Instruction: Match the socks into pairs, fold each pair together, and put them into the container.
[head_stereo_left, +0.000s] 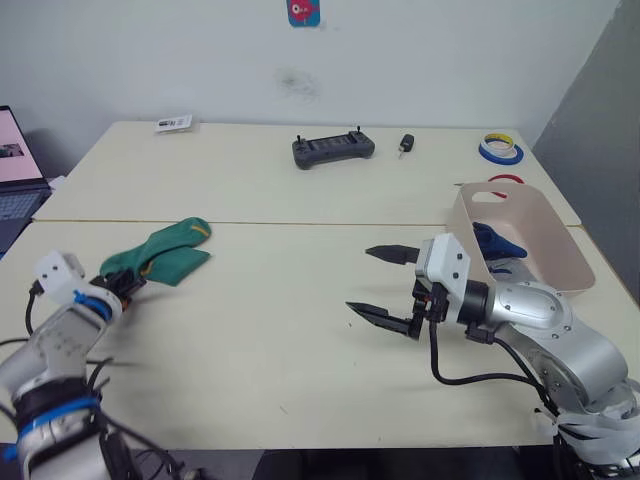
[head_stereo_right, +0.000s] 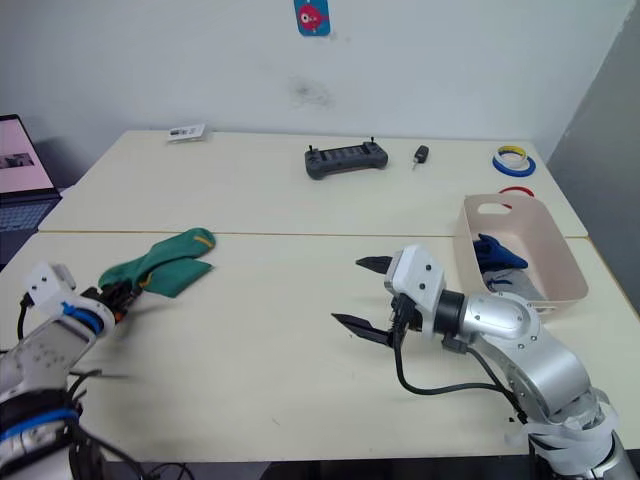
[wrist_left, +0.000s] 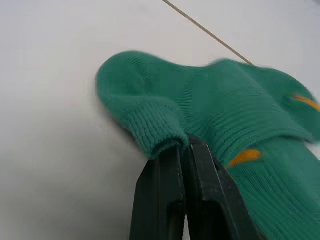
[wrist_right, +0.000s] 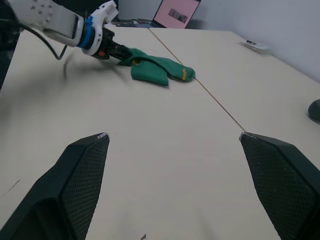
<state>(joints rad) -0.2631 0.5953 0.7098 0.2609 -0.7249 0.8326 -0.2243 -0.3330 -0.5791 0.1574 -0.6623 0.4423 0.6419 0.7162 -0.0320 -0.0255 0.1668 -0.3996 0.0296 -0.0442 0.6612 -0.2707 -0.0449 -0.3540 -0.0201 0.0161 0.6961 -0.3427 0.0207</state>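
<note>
Green socks with yellow marks lie in a heap on the left half of the cream table. My left gripper is shut on the ribbed cuff at the heap's near end. Over the middle of the table my right gripper hovers wide open, nothing between its fingers. The pale pink container stands at the right edge, just behind my right arm. A royal blue sock lies inside it, and something light grey shows beside it.
A dark grey handheld controller and a small black key fob lie at the back. Tape rolls sit at the back right. A laptop stands at the far left. A white card lies at the back left.
</note>
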